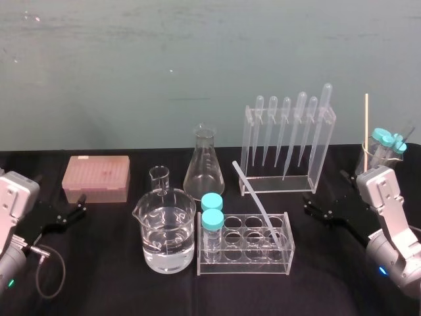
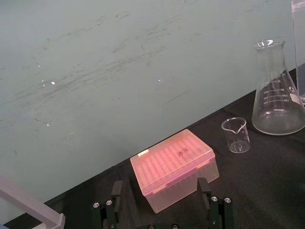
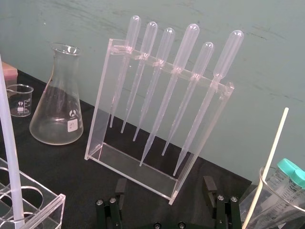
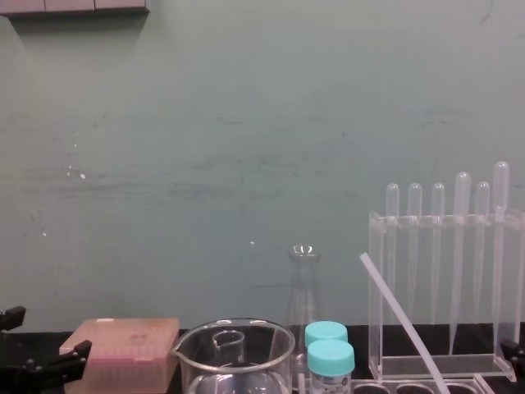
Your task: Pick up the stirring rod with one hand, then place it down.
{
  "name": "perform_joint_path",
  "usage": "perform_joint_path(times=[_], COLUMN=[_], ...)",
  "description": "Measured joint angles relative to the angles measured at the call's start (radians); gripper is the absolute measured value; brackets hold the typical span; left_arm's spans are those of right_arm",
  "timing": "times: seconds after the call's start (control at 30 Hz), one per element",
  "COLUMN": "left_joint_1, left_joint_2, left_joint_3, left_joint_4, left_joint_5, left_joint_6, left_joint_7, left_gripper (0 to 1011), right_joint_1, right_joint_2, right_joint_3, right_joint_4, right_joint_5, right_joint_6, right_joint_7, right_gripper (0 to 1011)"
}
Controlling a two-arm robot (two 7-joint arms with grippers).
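Note:
The stirring rod (image 1: 258,201) is a thin translucent-white stick leaning in the clear test tube rack (image 1: 247,258), its top tilted back and left. It also shows as the stirring rod (image 4: 402,320) in the chest view and the stirring rod (image 3: 9,143) at the right wrist view's edge. My right gripper (image 1: 329,196) hovers open to the right of the rack, apart from the rod, with nothing between its fingers (image 3: 217,202). My left gripper (image 1: 69,210) rests open low at the far left, in front of the pink box.
A pink tip box (image 1: 97,178), small beaker (image 1: 159,178), water-filled beaker (image 1: 164,230), conical flask (image 1: 204,164) and pipette stand (image 1: 286,141) crowd the black table. Two blue-capped tubes (image 1: 212,220) stand in the rack. A glass (image 1: 381,151) with tubes and a wooden stick sits far right.

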State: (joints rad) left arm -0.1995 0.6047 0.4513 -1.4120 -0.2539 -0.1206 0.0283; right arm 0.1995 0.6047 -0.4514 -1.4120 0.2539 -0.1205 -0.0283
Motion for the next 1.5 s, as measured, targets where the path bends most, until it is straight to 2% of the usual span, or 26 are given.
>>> perform_joint_path(times=[1.5], left_joint_1=[0.000], left_joint_2=[0.000], left_joint_3=[0.000], left_joint_4=[0.000], left_joint_5=[0.000], left_joint_6=[0.000], left_joint_7=[0.000], left_gripper=[1000], right_joint_1=[0.000], right_joint_2=[0.000], right_joint_3=[0.000], right_joint_4=[0.000], right_joint_5=[0.000], right_joint_6=[0.000], right_joint_7=[0.000], right_gripper=[1000])
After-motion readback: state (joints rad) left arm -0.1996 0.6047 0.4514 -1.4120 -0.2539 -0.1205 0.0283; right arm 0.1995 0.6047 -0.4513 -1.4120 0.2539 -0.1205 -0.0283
